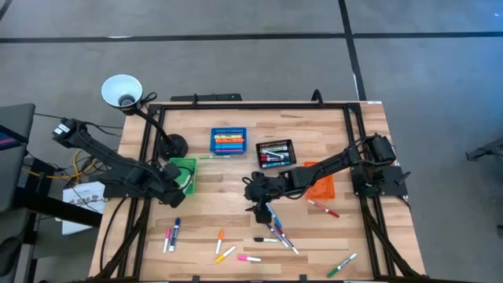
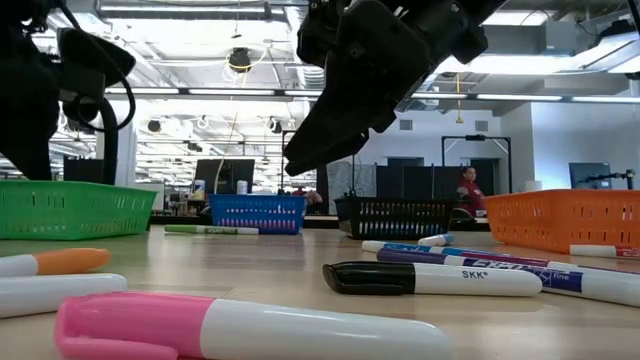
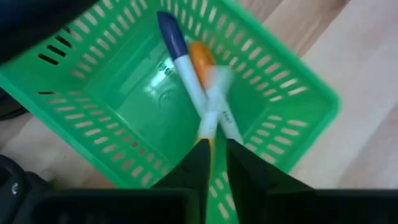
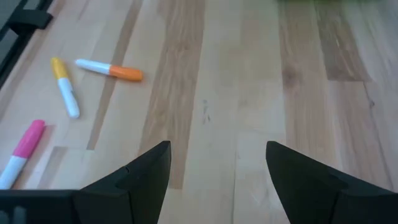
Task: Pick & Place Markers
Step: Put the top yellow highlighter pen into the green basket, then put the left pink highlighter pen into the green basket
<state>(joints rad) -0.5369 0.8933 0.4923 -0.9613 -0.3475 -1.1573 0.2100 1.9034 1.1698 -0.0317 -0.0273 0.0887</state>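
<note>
Hovering right tool (image 4: 217, 174) spread over bare desk (image 4: 249, 93) | loose markers (image 1: 275, 232) just beside, nearer right arm | left tool (image 3: 214, 165) over green bin (image 3: 298, 87), jaws nearly together, grip unclear

Your left arm reaches in from the left edge, elbow bent, left gripper (image 3: 214, 158) pointing down with its fingers (image 3: 193, 168) only a narrow slit apart. Your right arm stretches toward mid-tabletop, right gripper (image 4: 217, 168) spread wide, holding nothing.
</note>
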